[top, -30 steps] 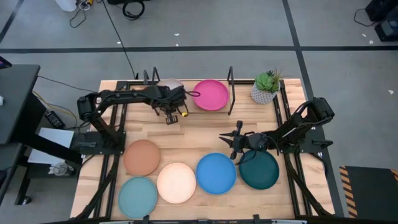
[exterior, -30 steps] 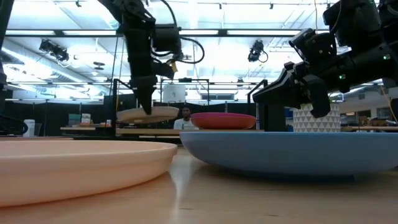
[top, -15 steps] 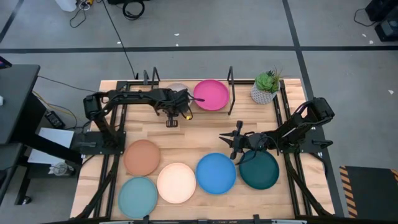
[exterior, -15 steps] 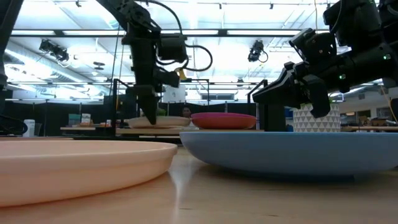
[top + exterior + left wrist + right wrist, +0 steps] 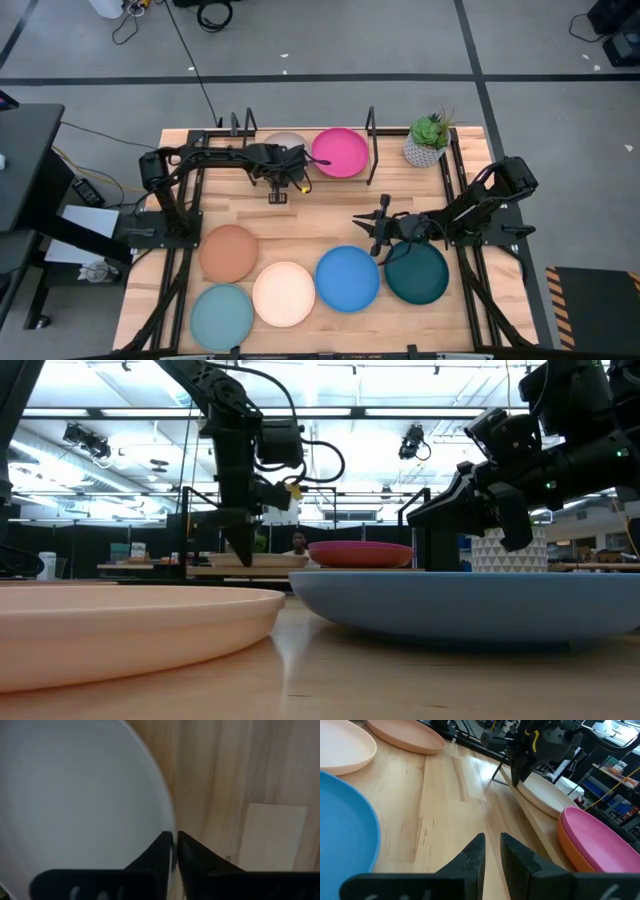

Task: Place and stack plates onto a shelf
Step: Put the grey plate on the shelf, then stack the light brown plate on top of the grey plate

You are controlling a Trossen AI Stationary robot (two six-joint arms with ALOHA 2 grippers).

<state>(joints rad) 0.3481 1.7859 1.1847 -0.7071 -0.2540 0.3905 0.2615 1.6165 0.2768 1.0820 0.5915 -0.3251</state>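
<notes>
The grey plate (image 5: 285,147) lies on the left half of the shelf (image 5: 371,122), and my left gripper (image 5: 285,172) is shut on its near rim. In the low view the plate (image 5: 262,560) sits level just above the shelf board. Beside it, the magenta plate (image 5: 338,152) rests on the orange plate (image 5: 580,854). The terracotta (image 5: 229,252), cream (image 5: 284,293), light teal (image 5: 221,316), blue (image 5: 348,278) and dark teal (image 5: 417,272) plates lie on the table. My right gripper (image 5: 372,232) hovers slightly open above the table, between the blue and dark teal plates. My left gripper pinches the grey plate's rim (image 5: 167,822) on the side facing the table's near edge, with one finger over the inside of the plate and one outside. The fingers come from above, pointing down. The plate lies level on the shelf board.
A potted plant (image 5: 428,140) stands on the table's far right corner, right of the shelf. Black wire end frames rise at both ends of the shelf. Bare wood (image 5: 320,215) lies between the shelf and the row of plates.
My left gripper has moved down and a little toward the table's right, keeping its hold. The grey plate, held up clear of the shelf a second ago, has come down level onto the shelf's left half beside the magenta plate.
</notes>
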